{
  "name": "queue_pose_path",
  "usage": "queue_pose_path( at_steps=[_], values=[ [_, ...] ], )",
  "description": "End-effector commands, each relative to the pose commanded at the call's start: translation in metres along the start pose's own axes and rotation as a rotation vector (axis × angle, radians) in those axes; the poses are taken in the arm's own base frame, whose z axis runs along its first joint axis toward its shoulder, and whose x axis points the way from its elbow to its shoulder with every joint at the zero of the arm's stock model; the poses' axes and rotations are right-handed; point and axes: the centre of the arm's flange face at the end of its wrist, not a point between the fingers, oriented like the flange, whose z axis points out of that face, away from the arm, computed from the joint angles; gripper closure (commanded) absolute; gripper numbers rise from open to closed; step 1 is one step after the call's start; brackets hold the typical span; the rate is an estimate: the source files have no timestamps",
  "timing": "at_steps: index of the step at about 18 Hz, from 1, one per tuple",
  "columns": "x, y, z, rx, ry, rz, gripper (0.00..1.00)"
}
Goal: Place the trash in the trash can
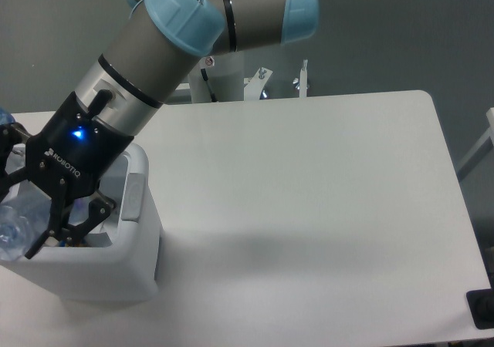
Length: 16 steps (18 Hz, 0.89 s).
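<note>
End effector [31,212] clamped on the bottle [15,217], up above the bin [100,266] at its left side. Your risk: the bottle lies crosswise, so on release it may catch the bin's rim and tip out onto the counter [309,208].

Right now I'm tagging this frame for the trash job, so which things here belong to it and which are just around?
Belongs to the job:
- clear plastic bottle, gripped
- gripper, over the bin opening
- white trash can

Just around:
- white table
- metal brackets behind the table
</note>
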Motion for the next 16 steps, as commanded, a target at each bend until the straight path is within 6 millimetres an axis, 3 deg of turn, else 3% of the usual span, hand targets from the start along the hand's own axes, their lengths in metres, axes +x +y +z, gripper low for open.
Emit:
queue_pose_path(
  at_steps=[3, 4, 6, 13, 15, 16],
  values=[
    [-0.009, 0.018, -0.004, -0.018, -0.011, -0.039, 0.0],
    [-0.021, 0.024, -0.009, -0.021, -0.031, -0.057, 0.0],
    [-0.058, 0.033, -0.034, -0.017, -0.111, -0.101, 0.0],
    [-0.199, 0.072, -0.157, 0.063, -0.324, -0.291, 0.0],
    [-0.23, 0.094, -0.168, 0.056, -0.347, -0.342, 0.0],
    [-0.246, 0.108, -0.165, 0.043, -0.348, -0.367, 0.0]
  ],
)
